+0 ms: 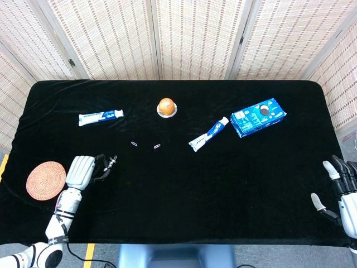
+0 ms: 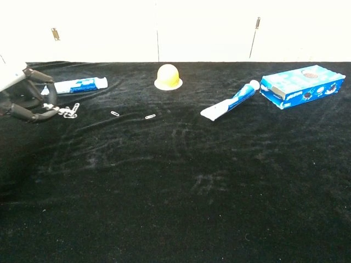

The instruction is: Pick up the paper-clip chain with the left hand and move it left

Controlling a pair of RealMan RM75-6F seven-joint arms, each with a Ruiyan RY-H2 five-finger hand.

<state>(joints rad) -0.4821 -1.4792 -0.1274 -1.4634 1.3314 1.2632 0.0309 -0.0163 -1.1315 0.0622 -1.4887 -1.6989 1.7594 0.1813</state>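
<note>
Left hand (image 1: pixel 80 170) is pinching the paper-clip chain (image 2: pixel 67 111) above the table's (image 1: pixel 223 184) left side; right hand (image 1: pixel 343 192) is sitting wide, fingers spread.

The left hand (image 1: pixel 80 170) has a pale silver-grey back made of smooth, rounded plastic shells, with ridged segments running along the fingers. The chest view shows the fingers' inner sides as black, with dark linked segments. Behind the hand, the forearm (image 1: pixel 62 207) is slim and white-grey, ringed by dark bands, with thin red and black cables running along it. It ends near the bottom edge in a rounded grey joint with a black centre. The right hand (image 1: pixel 341 195) is also light grey, with slender black fingers tipped in pale grey-white and a black underside.
</note>
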